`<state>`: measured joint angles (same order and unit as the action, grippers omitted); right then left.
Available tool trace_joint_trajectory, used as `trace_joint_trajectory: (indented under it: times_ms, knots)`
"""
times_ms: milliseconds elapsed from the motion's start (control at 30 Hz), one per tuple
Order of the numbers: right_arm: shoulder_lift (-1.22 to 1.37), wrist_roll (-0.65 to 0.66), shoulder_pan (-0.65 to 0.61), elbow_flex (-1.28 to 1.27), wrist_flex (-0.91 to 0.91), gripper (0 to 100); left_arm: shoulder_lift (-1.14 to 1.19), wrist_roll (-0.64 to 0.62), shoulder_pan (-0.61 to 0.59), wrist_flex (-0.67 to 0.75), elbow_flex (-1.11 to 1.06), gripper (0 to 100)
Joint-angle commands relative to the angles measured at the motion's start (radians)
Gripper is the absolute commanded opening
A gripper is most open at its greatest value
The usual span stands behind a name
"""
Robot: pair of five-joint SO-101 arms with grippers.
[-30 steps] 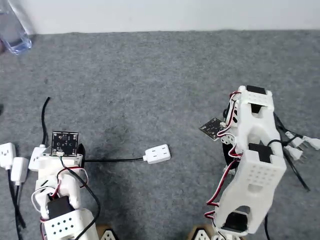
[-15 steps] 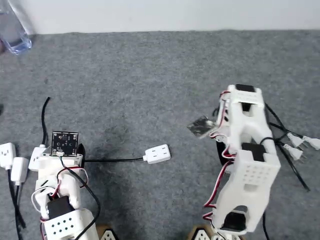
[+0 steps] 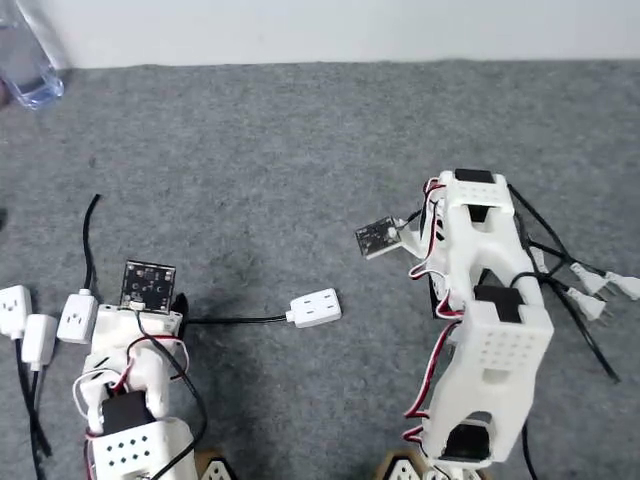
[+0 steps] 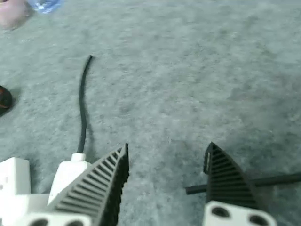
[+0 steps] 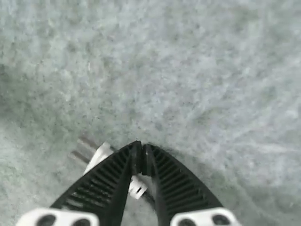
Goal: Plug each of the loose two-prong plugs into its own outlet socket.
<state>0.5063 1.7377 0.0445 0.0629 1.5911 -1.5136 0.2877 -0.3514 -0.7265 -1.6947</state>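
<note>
- Grey carpet [image 3: 280,150] covers the table up to a white wall [image 3: 350,30] at the far edge; a clear bottle [image 3: 25,70] stands in the far left corner.
- A white outlet socket [image 3: 315,308] lies near the middle of the carpet between the two arms. Its black cord [image 3: 235,320] runs from it toward the left arm.
- The left gripper [image 4: 167,149] hangs low over the carpet with its jaws spread wide and nothing between them. That black cord passes just beside one finger.
- Just beside the other finger lies a white connector [image 4: 69,173], with a thin dark lead [image 4: 83,103] curving away from it across the carpet.
- In the high view this connector is one of a cluster of white connectors [image 3: 40,338] at the left edge, next to the left arm.
- The right gripper [image 5: 141,147] points down at the carpet with its fingertips pressed together and nothing visible between the tips.
- A white plug [image 5: 99,156] with metal prongs lies on the carpet under those fingers. Whether the fingers touch it cannot be told.
- More two-prong plugs [image 3: 592,302] lie at the right edge on dark cords, just beside the right arm.
</note>
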Motion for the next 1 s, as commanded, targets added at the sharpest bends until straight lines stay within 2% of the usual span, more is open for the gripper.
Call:
trace_joint_trajectory:
  times_ms: [0, 167, 333, 467, 700, 967]
  knots:
    - [-0.148, -0.069, 0.033, 0.032, 0.045, 0.9, -0.012, 0.011, 0.012, -0.003, 0.005, 25]
    - [-0.257, -0.224, 0.093, -0.075, 0.038, 0.9, -0.012, 0.011, 0.012, -0.002, 0.005, 25]
    - [-0.320, -0.370, 0.173, -0.276, -0.153, 0.9, -0.012, 0.011, 0.012, -0.002, 0.005, 25]
    - [-0.371, -0.379, 0.200, -0.454, -0.242, 0.9, -0.012, 0.011, 0.012, -0.002, 0.005, 25]
    - [-0.495, -0.376, 0.234, -0.618, -0.315, 0.9, -0.012, 0.011, 0.012, -0.002, 0.005, 25]
    - [-0.634, -0.382, 0.237, -0.638, -0.306, 0.9, -0.012, 0.011, 0.012, -0.002, 0.005, 25]
